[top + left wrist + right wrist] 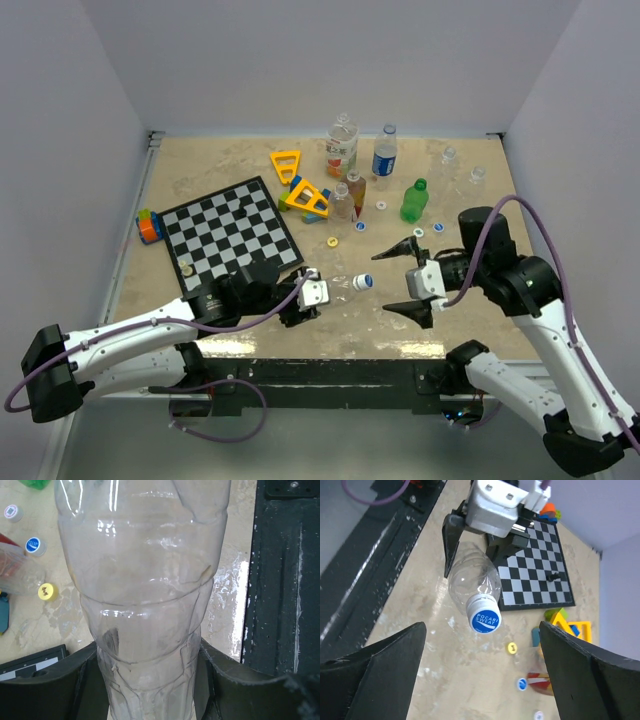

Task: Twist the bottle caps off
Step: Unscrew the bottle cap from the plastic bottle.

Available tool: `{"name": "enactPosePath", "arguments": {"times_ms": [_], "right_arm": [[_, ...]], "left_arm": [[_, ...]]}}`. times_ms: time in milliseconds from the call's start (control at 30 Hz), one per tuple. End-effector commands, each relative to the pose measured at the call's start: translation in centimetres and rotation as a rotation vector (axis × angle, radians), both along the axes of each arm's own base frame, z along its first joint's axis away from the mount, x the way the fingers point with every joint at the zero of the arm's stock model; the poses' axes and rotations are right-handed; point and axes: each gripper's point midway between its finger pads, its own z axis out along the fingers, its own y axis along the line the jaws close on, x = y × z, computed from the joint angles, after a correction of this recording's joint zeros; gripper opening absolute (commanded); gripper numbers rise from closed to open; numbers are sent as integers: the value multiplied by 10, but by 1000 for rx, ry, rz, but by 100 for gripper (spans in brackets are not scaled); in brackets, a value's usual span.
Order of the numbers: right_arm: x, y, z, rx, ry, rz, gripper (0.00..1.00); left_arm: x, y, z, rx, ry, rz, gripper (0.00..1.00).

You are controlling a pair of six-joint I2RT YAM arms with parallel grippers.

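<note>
Right fingers point(395, 249) spread wide; left fingers point(60, 700) seemingly clamped partway.

The clear bottle point(145, 580) is glossy, see-through plastic, ribbed, with bright glints. Its bottle cap point(484, 619) is smooth plastic with a printed top. The right hand point(386, 281) has matt black fingers point(375, 665). The beige surface point(200, 185) looks mottled and worn, shiny along its near edge.
</note>
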Motion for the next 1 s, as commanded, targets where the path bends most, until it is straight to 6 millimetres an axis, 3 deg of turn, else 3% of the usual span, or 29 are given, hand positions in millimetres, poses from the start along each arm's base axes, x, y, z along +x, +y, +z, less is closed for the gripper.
{"name": "enactPosePath", "arguments": {"times_ms": [0, 67, 200, 467, 700, 833, 967], "right_arm": [[1, 8, 14, 73, 282, -88, 98], [9, 11, 9, 50, 339, -115, 98], [39, 21, 23, 59, 507, -261, 98], [55, 31, 9, 67, 711, -338, 98], [71, 32, -2, 58, 747, -416, 90], [74, 35, -11, 31, 789, -411, 79], [75, 36, -14, 26, 800, -411, 73]], "left_arm": [[21, -5, 25, -65, -48, 100, 0], [27, -3, 27, -67, -54, 139, 0], [34, -1, 27, -67, -51, 189, 0], [41, 3, 29, -68, -55, 245, 0], [41, 3, 29, -70, -50, 248, 0], [46, 6, 32, -71, -65, 279, 0], [47, 7, 34, -78, -69, 285, 0]]}}
